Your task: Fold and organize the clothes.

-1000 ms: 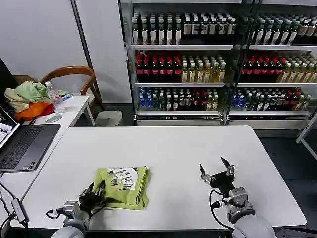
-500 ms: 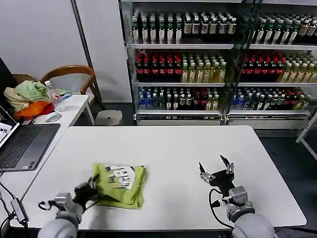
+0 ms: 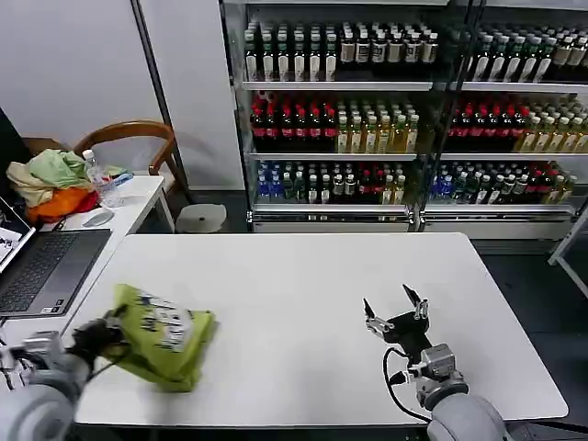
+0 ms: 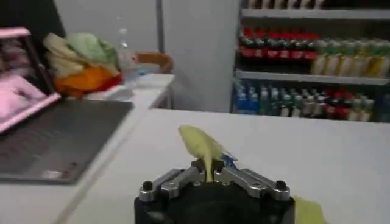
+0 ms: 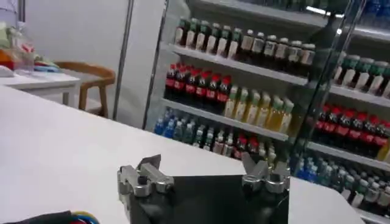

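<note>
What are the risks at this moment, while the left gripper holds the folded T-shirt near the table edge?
1. The left gripper pinches only a small bit of the T-shirt, so the cloth may slip out and the fold may open.
2. The T-shirt is at the left edge of the table, beside the laptop; it might drop off or brush the laptop.

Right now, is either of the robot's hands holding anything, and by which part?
The left hand pinches the folded yellow-green T-shirt by its near edge, at the table's left side. The right hand is open and holds nothing.
</note>
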Motion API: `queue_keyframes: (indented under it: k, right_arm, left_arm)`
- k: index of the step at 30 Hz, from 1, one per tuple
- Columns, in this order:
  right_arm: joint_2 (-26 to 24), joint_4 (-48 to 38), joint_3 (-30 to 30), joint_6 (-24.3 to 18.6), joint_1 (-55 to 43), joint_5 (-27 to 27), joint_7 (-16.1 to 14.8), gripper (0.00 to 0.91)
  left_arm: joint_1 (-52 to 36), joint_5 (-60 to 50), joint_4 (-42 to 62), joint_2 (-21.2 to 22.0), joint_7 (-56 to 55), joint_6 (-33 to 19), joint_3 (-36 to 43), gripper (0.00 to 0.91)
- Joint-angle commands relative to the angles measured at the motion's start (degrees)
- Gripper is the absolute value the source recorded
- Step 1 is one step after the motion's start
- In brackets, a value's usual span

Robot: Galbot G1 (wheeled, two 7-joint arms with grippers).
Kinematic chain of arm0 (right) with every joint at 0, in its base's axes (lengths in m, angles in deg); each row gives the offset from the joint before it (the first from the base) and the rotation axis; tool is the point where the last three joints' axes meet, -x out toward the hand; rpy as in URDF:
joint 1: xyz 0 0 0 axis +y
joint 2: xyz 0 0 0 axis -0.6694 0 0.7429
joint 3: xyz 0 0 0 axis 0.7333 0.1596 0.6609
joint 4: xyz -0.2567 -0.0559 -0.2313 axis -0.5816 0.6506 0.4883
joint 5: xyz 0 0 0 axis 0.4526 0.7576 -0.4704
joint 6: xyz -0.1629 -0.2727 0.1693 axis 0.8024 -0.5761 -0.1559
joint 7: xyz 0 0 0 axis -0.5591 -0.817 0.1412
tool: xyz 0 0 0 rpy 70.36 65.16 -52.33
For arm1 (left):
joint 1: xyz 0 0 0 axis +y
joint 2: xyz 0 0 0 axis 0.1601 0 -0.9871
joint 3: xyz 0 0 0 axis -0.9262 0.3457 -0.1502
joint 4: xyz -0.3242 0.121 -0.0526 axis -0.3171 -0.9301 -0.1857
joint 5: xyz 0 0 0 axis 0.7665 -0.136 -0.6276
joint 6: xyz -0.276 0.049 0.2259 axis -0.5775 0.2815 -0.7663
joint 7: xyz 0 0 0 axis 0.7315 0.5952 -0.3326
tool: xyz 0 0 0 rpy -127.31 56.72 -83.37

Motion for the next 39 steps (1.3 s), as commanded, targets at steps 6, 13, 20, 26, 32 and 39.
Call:
queue_keyframes:
  k: [6, 13, 20, 26, 32, 39]
  right_arm:
    - [1.1, 0.8, -0.6, -0.6, 3.1, 1.0, 0.0, 0.907]
    - [0.6, 0.4, -3.2, -0.6, 4.9, 0.8, -0.1, 0.907]
    - [0.9, 0.4, -3.5, -0.4, 5.2, 1.0, 0.0, 0.907]
    - [0.4, 0.0, -3.5, 0.0, 3.5, 0.8, 0.0, 0.907]
    - [-0.3, -0.2, -4.1, 0.6, 1.7, 0.3, 0.0, 0.907]
    - [-0.9, -0.4, -4.6, 0.9, 0.0, -0.3, 0.0, 0.907]
  left_arm:
    - [4.3, -38.7, -16.6, 10.7, 0.1, 3.1, 19.8, 0.040]
    - [-0.4, -53.0, -3.9, 21.9, 3.1, -5.2, 41.1, 0.040]
    - [-7.6, -58.7, 0.3, 22.2, 4.5, -7.6, 43.7, 0.040]
    - [-13.4, -57.5, 3.7, 23.8, 4.6, -7.1, 46.4, 0.040]
    - [-18.2, -54.4, 5.9, 25.3, 5.5, -6.9, 47.8, 0.111]
    - [-22.1, -42.8, 8.4, 26.5, 7.1, -11.0, 49.0, 0.907]
